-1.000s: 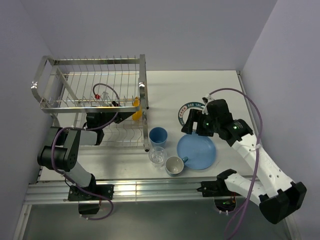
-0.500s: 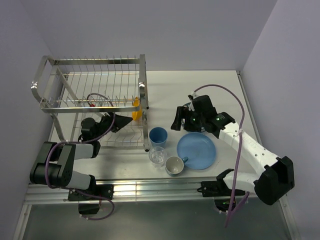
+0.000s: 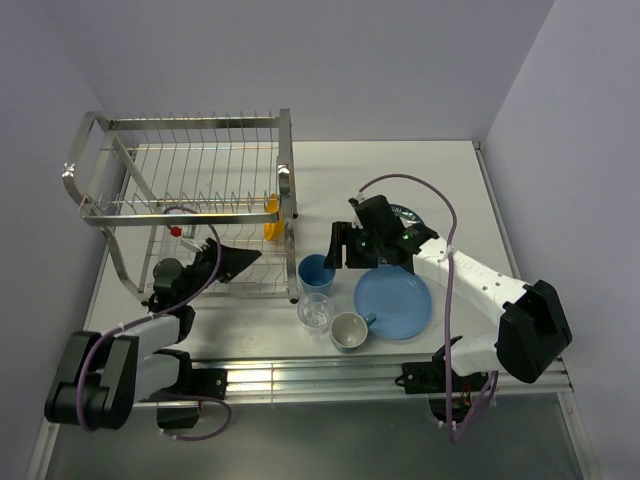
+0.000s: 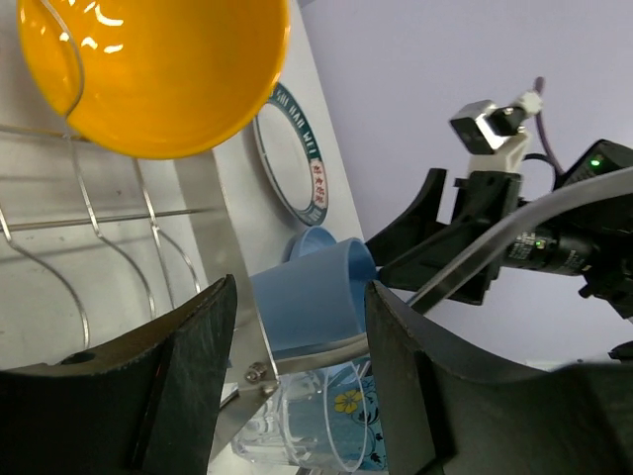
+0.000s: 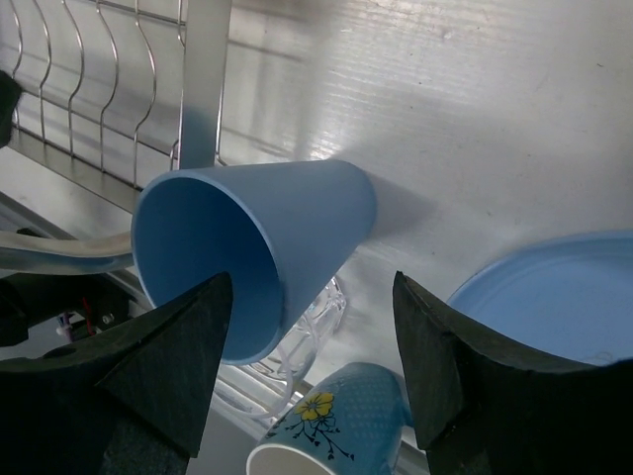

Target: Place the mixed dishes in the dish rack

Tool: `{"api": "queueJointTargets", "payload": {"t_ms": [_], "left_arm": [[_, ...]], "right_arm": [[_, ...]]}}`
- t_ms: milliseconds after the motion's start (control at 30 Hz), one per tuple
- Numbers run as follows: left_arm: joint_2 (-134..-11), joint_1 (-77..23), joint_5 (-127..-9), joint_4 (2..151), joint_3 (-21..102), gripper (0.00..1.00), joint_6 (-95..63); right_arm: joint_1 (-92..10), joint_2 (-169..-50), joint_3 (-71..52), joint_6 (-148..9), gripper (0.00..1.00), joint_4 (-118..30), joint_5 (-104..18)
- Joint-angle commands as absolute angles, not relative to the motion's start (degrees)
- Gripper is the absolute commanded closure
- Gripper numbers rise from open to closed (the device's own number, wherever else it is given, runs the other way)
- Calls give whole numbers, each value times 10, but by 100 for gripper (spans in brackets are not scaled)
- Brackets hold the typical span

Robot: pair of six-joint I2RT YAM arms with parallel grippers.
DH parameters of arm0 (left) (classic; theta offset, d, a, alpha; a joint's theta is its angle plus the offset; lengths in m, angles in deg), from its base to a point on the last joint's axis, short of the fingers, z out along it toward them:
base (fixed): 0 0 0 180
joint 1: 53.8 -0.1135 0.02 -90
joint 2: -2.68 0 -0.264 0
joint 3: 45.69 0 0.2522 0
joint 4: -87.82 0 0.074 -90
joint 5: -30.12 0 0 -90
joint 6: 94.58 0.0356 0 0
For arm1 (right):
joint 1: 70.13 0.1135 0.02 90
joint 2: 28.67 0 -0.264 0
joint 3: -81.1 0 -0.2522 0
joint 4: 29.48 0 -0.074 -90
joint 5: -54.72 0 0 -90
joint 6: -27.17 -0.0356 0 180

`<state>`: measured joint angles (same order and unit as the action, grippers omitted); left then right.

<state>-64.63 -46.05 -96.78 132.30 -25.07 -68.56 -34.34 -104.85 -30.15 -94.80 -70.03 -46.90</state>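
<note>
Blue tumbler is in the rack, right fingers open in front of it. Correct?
Not quite. The tumbler is not in the rack; it stands on the table just outside the rack's right end, as the top external view shows. The right fingers are open in front of it.

Our left arm (image 3: 150,322) lies low from its base at 7 o'clock and stretches toward 1 o'clock, wrist close to level. Our left gripper (image 3: 238,262) points the same way, its two fingers about half open. Our right arm (image 3: 478,285) bends sharply at the elbow near 4 o'clock, and the forearm runs toward 10 o'clock. Our right gripper (image 3: 334,250) faces 9 o'clock, tilted downward, fingers parted wide.
</note>
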Motion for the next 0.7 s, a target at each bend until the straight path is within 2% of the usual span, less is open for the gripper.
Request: {"api": "queueJointTargets", "payload": {"t_ms": [0,167,467,667], "left_arm": [[-587,-462,-949,1257,-248,40,-665],[-515,-462,-935,1164,-247,39,-654],[-407,-462,-925,1100,-293,39,-679],[-293,-461,-889,917,-279,40,-655]], "right_arm": [[-331,-1053,-274,-954,27,-678,-443],[-318,-1051,-278,-963,33,-676,-429],[-274,-1076,-253,-970,41,-706,-365],[-246,-1104,-229,-983,53,-739,-300]]}}
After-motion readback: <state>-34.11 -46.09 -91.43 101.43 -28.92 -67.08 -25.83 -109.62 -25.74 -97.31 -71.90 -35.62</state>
